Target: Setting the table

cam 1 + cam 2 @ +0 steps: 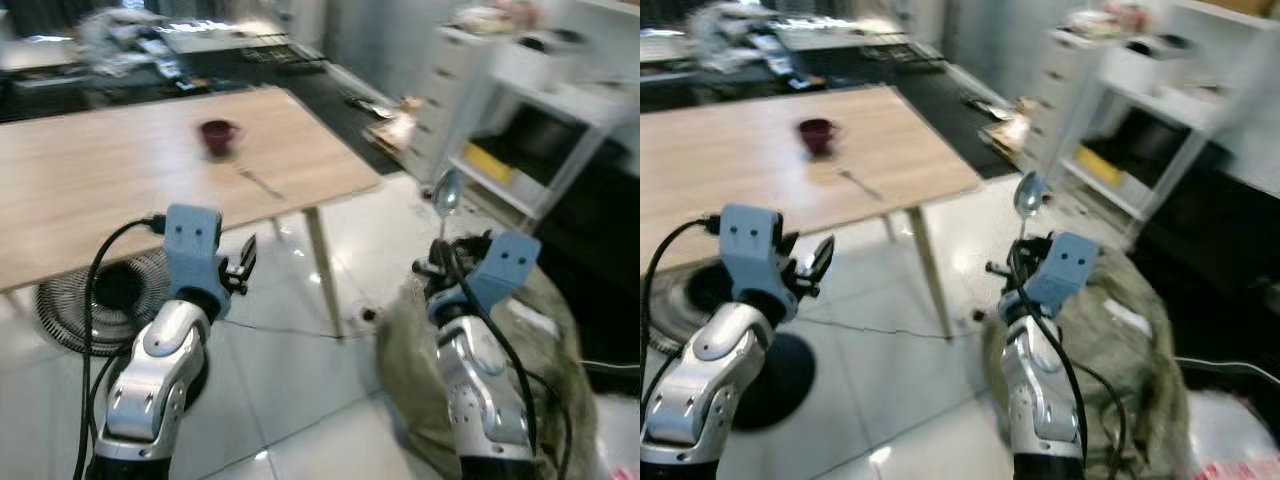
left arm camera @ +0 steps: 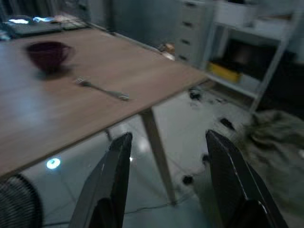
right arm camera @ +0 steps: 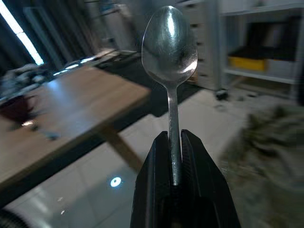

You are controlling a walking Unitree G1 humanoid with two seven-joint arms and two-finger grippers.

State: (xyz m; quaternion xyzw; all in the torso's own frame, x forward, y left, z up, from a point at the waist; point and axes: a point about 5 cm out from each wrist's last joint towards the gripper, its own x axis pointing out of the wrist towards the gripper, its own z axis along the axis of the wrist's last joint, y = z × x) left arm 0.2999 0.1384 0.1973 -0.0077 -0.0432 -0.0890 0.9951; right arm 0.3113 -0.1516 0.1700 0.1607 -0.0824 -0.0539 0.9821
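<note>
My right gripper (image 3: 174, 142) has its two black fingers pressed onto the thin handle of a polished silver metal spoon (image 3: 169, 42), bowl up, handle upright. It sits out over the glossy white tiled floor (image 1: 300, 400), past the corner of the table, well apart from the tabletop.

My left gripper (image 2: 166, 175) is spread, nothing between the fingers (image 2: 115, 175), hanging over the floor just off the table's near edge.

The rectangular light-wood-grain table (image 1: 100, 180) has a smooth matte top and a slim pale leg (image 1: 322, 270). On it: a small dark maroon round mug (image 1: 217, 135), with a slim silver metal fork (image 1: 260, 182) lying flat near it, toward the corner, apart from the mug.

A crumpled olive-grey fabric heap (image 1: 555, 330) lies on the floor by my right arm. A round black wire-grille fan (image 1: 110, 295) sits under the table. A white open shelf unit (image 1: 540, 130) stands beyond, holding something flat and yellow (image 1: 488, 162); blur hides the detail.
</note>
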